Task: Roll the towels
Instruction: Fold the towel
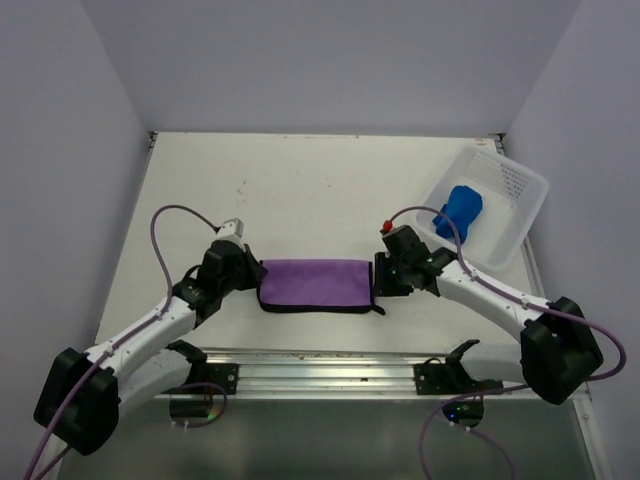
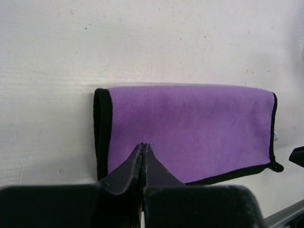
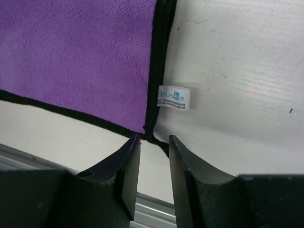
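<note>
The purple towel (image 1: pixel 316 284) with black trim lies folded flat near the table's front edge, between my two grippers. In the left wrist view my left gripper (image 2: pixel 143 145) is shut with nothing in it, its tips over the purple towel (image 2: pixel 190 128) near the left hem. My left gripper (image 1: pixel 256 277) sits at the towel's left end. My right gripper (image 3: pixel 154 138) is open at the purple towel's (image 3: pixel 80 52) right front corner, and the black trim's tail runs between its fingers. From above, my right gripper (image 1: pixel 377 278) is at the right end. The blue towel (image 1: pixel 462 210) lies bundled in the basket.
A white perforated basket (image 1: pixel 520 195) stands at the back right, slightly over the table's right edge. An aluminium rail (image 1: pixel 330 365) runs along the near edge behind the grippers. A white label (image 3: pixel 174 97) sticks out of the purple towel's right hem. Walls close the table in.
</note>
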`<state>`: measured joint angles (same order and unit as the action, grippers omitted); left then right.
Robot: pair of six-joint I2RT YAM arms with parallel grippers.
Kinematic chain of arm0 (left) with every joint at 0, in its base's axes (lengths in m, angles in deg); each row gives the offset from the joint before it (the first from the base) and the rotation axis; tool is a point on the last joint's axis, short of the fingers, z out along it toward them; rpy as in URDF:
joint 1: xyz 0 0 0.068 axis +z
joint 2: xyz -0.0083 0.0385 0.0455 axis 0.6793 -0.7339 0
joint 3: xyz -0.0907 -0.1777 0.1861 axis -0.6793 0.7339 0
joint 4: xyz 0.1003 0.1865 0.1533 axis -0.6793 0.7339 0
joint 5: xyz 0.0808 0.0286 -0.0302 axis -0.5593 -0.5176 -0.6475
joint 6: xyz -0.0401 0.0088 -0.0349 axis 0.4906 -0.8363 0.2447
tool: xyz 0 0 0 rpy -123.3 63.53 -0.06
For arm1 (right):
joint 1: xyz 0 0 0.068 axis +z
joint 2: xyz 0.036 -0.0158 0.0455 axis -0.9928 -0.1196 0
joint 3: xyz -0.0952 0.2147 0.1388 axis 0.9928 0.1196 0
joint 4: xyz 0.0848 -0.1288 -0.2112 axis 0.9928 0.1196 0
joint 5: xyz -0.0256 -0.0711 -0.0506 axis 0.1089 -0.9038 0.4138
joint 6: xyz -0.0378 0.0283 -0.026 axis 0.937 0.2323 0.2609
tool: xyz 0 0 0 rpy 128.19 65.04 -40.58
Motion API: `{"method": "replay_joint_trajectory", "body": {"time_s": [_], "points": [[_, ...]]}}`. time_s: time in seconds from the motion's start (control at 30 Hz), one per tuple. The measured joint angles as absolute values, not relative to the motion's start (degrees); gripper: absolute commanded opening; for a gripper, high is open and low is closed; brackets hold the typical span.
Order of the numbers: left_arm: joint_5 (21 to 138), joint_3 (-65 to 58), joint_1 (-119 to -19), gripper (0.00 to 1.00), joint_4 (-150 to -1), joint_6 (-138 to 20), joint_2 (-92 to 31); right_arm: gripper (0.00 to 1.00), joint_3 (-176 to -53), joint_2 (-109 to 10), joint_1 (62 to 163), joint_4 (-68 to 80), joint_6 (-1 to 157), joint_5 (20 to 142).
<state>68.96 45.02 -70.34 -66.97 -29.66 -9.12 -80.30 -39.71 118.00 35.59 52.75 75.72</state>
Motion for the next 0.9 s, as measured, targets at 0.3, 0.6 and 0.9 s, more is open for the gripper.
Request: {"method": "replay_joint_trajectory", "body": {"time_s": [0.3, 0.6, 0.9], "points": [[68.41, 42.82, -70.34, 0.00, -76.87, -33.31, -19.76, 0.39, -81.52, -46.42, 118.00, 31.26, 51.11, 74.25], [66.29, 43.04, -70.34, 0.00, -82.05, -34.36, -27.37, 0.39, -81.98, -49.09, 118.00, 29.71, 50.58, 74.25], [64.59, 44.13, -70.34, 0.00, -83.58, -34.36, -29.47, 0.37, -81.98, -50.79, 118.40, 28.68, 49.90, 74.23]]}}
